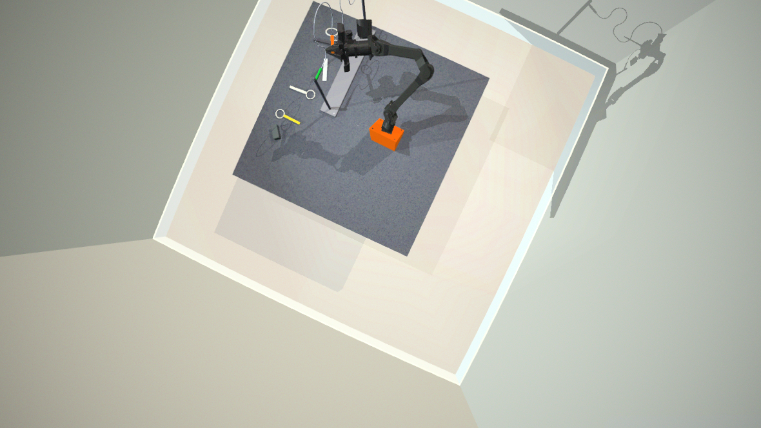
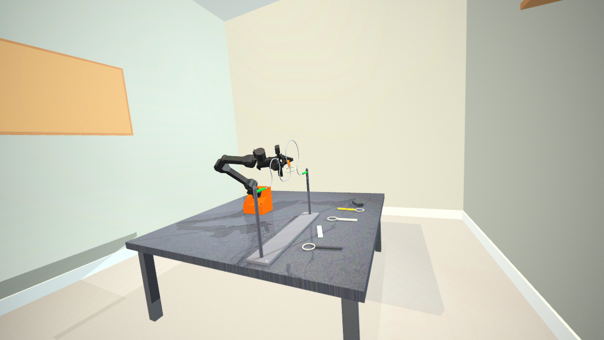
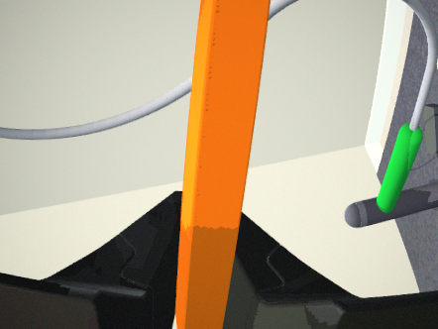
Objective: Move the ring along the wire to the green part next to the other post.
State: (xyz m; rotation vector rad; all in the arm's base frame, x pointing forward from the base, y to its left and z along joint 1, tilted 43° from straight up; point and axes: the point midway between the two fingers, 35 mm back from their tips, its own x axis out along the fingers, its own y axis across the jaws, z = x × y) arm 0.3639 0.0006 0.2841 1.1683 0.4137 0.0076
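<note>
My gripper [image 1: 335, 50] [image 2: 283, 162] [image 3: 210, 238] is shut on the orange handle [image 1: 332, 39] [image 2: 288, 162] [image 3: 223, 124] and holds it high above the table. The white ring [image 1: 331, 31] [image 2: 289, 169] sits at the handle's end, on the thin grey wire [image 2: 292, 141] [image 3: 99, 124], about midway between the two posts. The green part [image 1: 319, 73] [image 2: 304, 172] [image 3: 398, 168] by the far post lies just to the right of the handle in the wrist view. The ring itself is out of the wrist view. The near post [image 2: 257, 224] carries the other green part [image 2: 261, 189].
The posts stand on a grey base plate [image 1: 340, 87] [image 2: 287, 238]. A yellow-handled ring [image 1: 291, 118] [image 2: 346, 208], a white-handled ring [image 1: 298, 89] [image 2: 344, 219], a dark-handled ring [image 2: 323, 247], a white strip [image 2: 319, 230] and a dark block [image 1: 276, 133] [image 2: 359, 204] lie beside it. The arm's orange base [image 1: 386, 134] [image 2: 257, 205] stands behind.
</note>
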